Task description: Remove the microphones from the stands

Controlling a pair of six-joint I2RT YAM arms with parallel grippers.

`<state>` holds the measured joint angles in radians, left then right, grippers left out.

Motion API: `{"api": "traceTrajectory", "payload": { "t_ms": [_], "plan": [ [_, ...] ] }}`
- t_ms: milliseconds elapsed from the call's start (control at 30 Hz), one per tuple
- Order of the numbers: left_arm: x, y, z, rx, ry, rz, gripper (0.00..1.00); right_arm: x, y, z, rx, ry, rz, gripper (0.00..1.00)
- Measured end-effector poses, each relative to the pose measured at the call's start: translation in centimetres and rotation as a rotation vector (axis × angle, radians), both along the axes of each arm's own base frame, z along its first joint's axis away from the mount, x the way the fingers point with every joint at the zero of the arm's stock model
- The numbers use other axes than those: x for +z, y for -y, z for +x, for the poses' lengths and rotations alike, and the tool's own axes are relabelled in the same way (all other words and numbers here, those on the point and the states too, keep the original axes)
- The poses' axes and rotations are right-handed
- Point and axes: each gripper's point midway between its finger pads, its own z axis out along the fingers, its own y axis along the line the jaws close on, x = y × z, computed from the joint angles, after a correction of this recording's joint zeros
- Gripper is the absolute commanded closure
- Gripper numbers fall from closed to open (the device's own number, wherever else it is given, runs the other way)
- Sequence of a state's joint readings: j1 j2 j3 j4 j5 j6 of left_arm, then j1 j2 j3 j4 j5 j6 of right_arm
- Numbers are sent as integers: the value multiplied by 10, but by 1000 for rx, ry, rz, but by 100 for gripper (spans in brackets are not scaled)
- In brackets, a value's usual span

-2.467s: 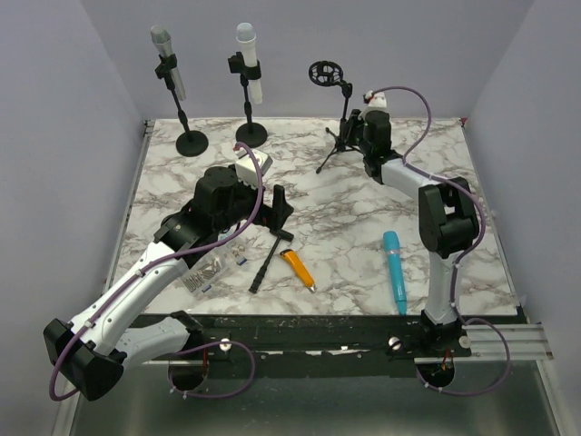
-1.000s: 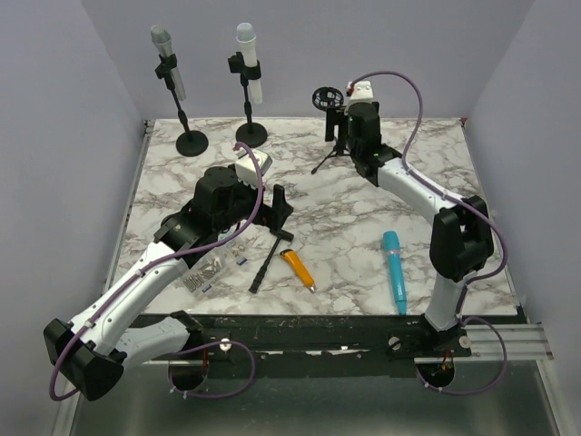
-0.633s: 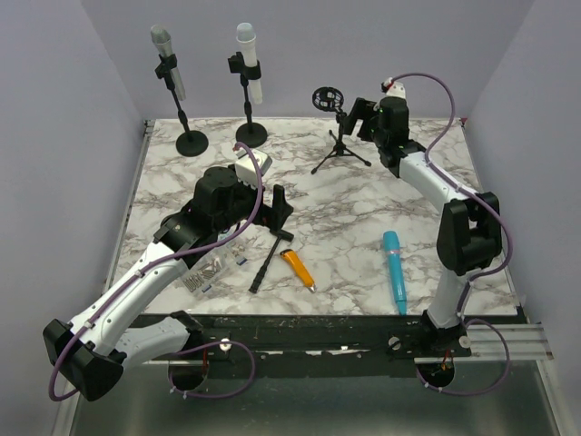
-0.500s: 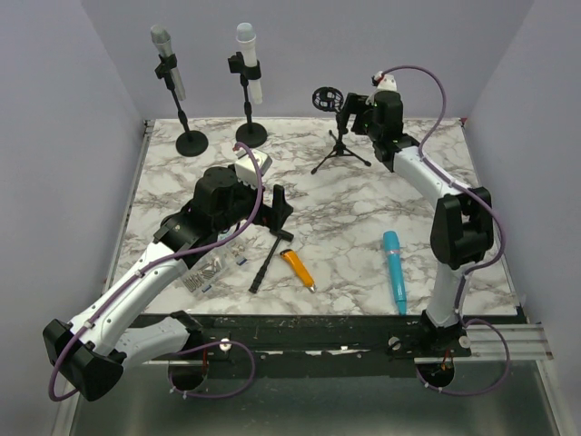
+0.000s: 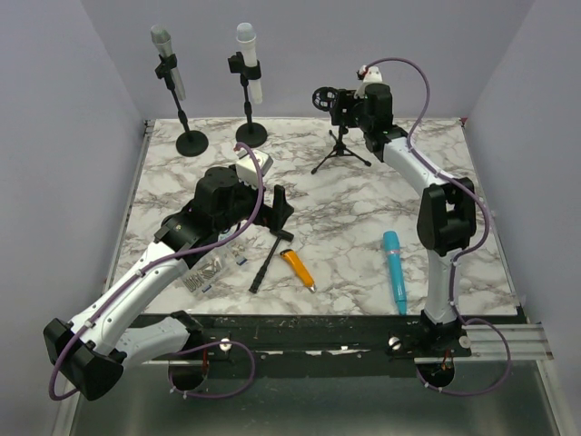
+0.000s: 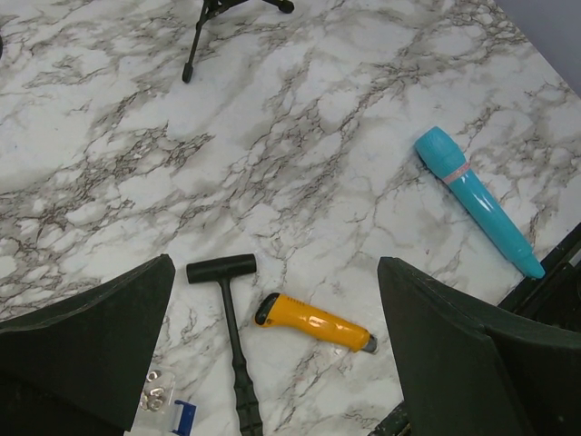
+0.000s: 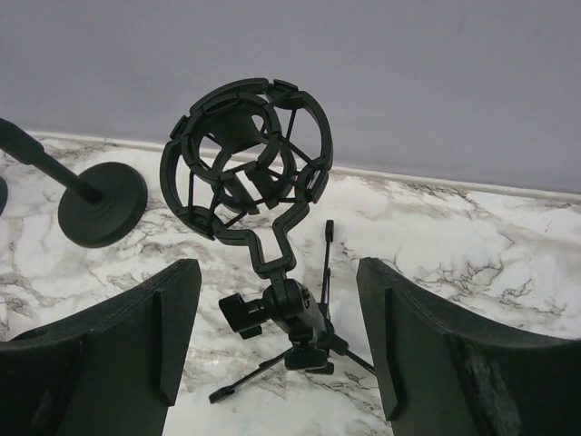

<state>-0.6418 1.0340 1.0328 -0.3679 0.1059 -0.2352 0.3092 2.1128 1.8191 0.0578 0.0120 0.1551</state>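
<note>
Two microphones stand clipped in round-based stands at the back left: a grey one (image 5: 162,43) and a white one (image 5: 247,41). A teal microphone (image 5: 394,270) (image 6: 477,200) lies flat on the marble table (image 5: 363,209) at the front right. A black tripod stand with an empty shock mount (image 5: 324,98) (image 7: 245,154) stands at the back centre. My right gripper (image 5: 349,106) (image 7: 277,309) is open just in front of that mount, the stand's swivel joint (image 7: 290,313) between its fingers and untouched. My left gripper (image 5: 277,204) (image 6: 272,309) hangs open above the table's middle, holding nothing.
A black hammer (image 5: 266,263) (image 6: 231,336) and a yellow utility knife (image 5: 298,269) (image 6: 313,322) lie under the left gripper. A small bag of washers (image 5: 204,272) sits to their left. The white microphone's round base (image 7: 102,204) is left of the tripod. Walls close in on three sides.
My right arm swung out to the right of the tripod stand and back, now higher and closer in front of the shock mount, with its jaws wider. The left arm has not moved.
</note>
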Motion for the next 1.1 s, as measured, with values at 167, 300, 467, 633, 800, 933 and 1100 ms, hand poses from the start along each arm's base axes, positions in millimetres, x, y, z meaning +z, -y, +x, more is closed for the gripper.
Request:
{"api": "traceTrajectory", "payload": {
  "t_ms": [167, 300, 467, 633, 800, 933, 1100],
  "plan": [
    [-1, 0, 1, 0, -3, 3, 2, -12, -7, 1, 33, -16, -9, 24],
    [-3, 1, 1, -1, -6, 5, 1, -24, -10, 3, 40, -38, -27, 33],
    [-3, 1, 1, 0, -6, 6, 1, -33, -11, 7, 42, -53, -46, 45],
    [-3, 1, 1, 0, -6, 6, 1, -36, -8, 9, 29, -52, -75, 66],
    [-4, 1, 2, -1, -10, 9, 1, -31, -1, 12, -7, -38, -95, 79],
    [-5, 1, 2, -1, -10, 9, 1, -30, 7, 14, -65, -25, -111, 94],
    [-5, 1, 2, -1, -10, 10, 1, -32, 27, 9, -180, -15, -156, 99]
  ]
}}
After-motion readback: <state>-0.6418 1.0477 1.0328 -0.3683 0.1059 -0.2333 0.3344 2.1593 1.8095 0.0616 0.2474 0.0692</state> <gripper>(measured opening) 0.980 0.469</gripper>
